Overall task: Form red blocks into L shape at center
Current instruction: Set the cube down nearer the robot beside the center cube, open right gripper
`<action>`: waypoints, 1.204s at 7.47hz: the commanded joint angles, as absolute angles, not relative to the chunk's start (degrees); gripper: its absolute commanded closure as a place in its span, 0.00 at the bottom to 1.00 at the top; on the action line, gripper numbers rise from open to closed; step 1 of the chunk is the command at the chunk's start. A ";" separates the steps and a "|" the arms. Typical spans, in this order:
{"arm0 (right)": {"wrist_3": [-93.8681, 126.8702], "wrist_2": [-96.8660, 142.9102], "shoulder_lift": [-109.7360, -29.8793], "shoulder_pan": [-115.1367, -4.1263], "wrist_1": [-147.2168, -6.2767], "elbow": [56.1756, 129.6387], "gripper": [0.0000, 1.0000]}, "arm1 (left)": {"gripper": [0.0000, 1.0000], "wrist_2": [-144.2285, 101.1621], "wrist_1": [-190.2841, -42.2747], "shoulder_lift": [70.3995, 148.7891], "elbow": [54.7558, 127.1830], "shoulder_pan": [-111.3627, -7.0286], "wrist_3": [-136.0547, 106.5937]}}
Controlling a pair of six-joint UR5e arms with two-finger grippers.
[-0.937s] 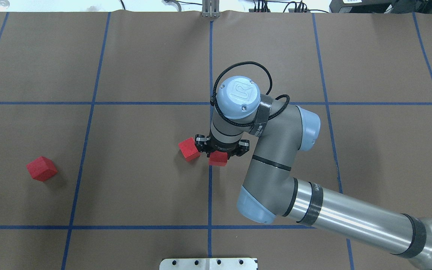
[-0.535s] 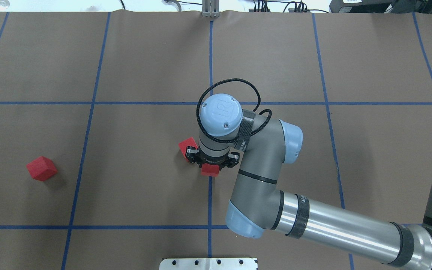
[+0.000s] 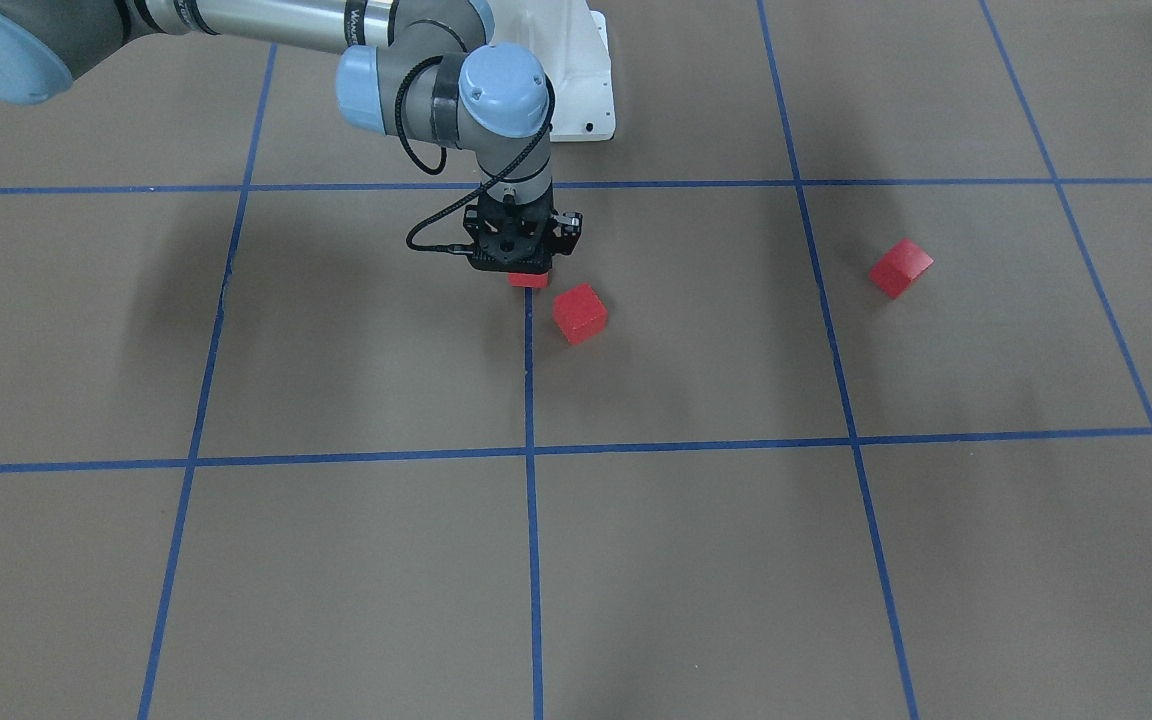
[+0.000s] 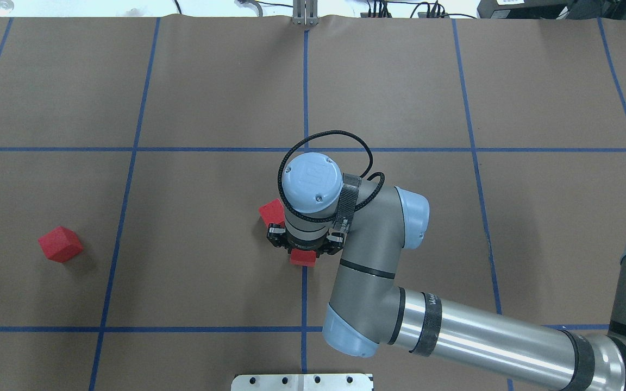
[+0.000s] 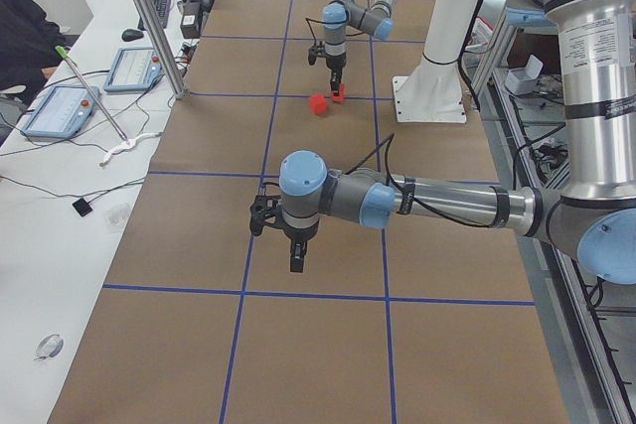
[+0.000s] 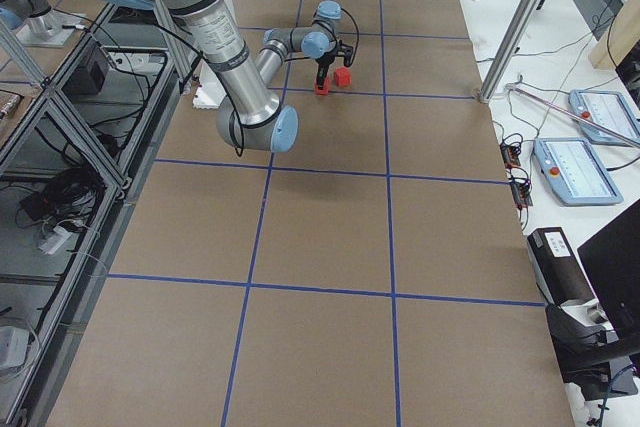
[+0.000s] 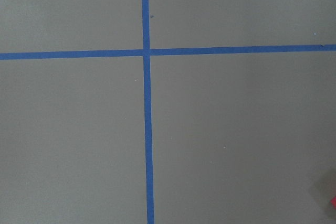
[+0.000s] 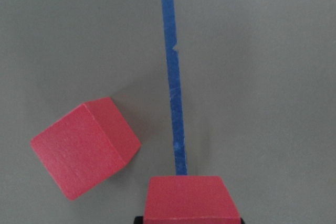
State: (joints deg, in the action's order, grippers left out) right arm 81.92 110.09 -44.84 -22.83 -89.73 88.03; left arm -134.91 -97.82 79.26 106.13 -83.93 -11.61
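Right tool (image 4: 305, 250) pointing straight down over blue line (image 4: 304, 296), gripping red block (image 4: 302, 259).

The right arm (image 4: 470, 336) is a polished silver tube with grey joint housings and pale blue round caps (image 4: 312, 182); the wrist cap carries an embossed logo and small screws. A black braided cable (image 4: 340, 132) loops above it. Black bands (image 4: 433, 320) carry white lettering, seemingly a brand name. The right gripper (image 4: 303, 253) is black.

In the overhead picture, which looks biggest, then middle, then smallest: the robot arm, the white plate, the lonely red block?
1. right arm
2. white plate, partly cut off
3. lone red block
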 commanded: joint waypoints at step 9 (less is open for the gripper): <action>74.62 110.30 -43.85 -26.53 -90.17 91.74 0.00 | 0.00 -138.32 -98.78 79.45 106.35 -83.85 -14.30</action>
State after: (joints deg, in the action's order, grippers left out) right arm 75.32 109.67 -43.69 -24.72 -90.04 89.97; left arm -136.78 -98.09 79.32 106.26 -83.90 -12.30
